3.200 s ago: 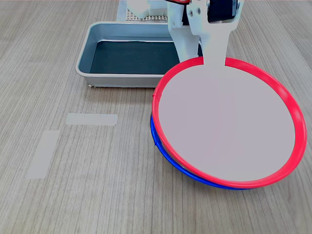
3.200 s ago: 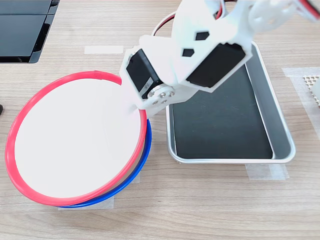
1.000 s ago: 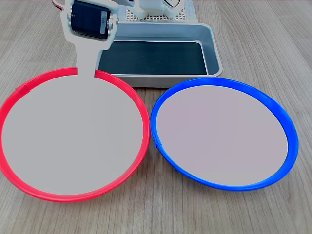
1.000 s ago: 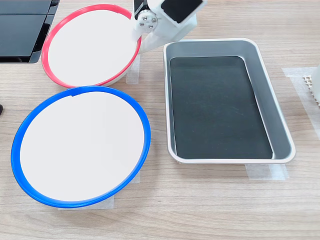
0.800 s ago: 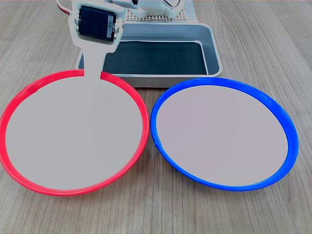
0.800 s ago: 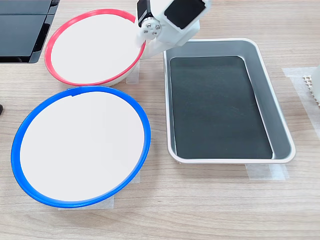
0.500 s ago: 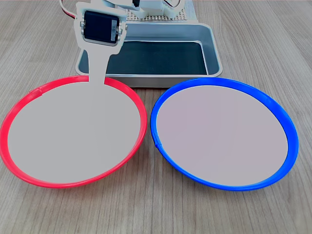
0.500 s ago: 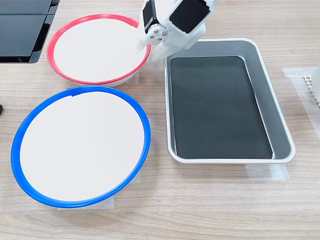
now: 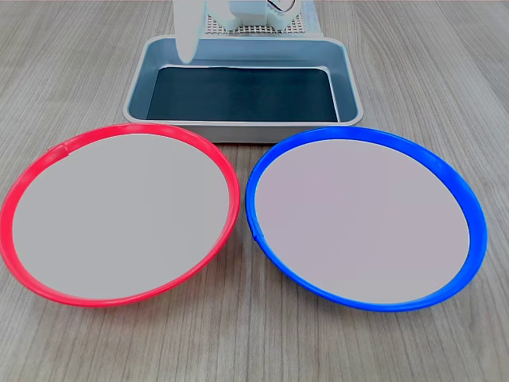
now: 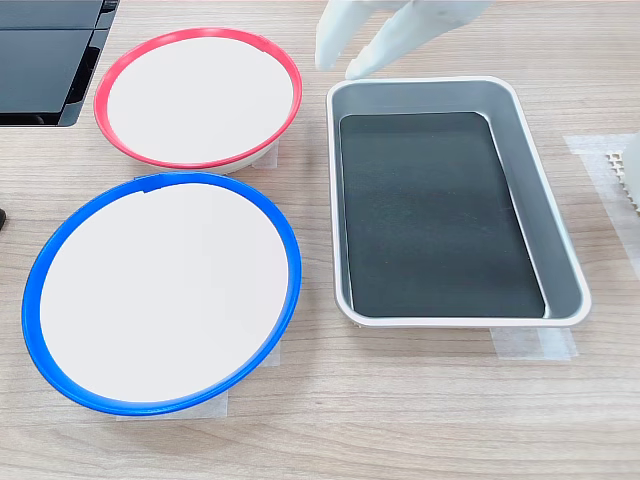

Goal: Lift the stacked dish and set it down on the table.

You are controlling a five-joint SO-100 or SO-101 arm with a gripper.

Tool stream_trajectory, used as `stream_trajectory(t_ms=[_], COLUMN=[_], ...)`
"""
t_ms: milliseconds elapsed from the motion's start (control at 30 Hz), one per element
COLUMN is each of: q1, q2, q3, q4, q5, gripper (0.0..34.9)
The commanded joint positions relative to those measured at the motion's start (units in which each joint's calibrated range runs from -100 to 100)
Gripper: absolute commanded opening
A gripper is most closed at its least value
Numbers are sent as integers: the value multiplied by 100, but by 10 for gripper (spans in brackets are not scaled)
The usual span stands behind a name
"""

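The red-rimmed dish lies flat on the desk, free of the arm and stacked on nothing. In the first exterior view it sits at the left, with the blue-rimmed plate just beside it on the right, their rims close but apart. In the second exterior view the red-rimmed dish is at the upper left, the blue-rimmed plate below it, and the grey metal tray (dark inside) to their right.

The gripper hangs above the desk between the dish and the tray's near corner. Its 2 white fingers stand apart and hold nothing. In the first exterior view only a blurred white finger shows over the tray's far edge.

Pale tape strips lie on the desk near the tray.
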Motion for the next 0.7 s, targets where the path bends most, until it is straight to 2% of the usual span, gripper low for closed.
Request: stream_trajectory(t_ms=[0, 67, 167, 233, 433, 667], q1=[-336, -496, -675, -806, -854, -581], q2=[-1720, -2658, -4236, -4944, -6351, -7153], q3=[1001, 1920, 3459, 4178, 5470, 5953], q4=[-670, -1190, -1957, -2155, -1842, -793], q5=[-151, -327, -967, -1148, -1392, -1451], gripper=[3, 1, 0, 0, 0, 0])
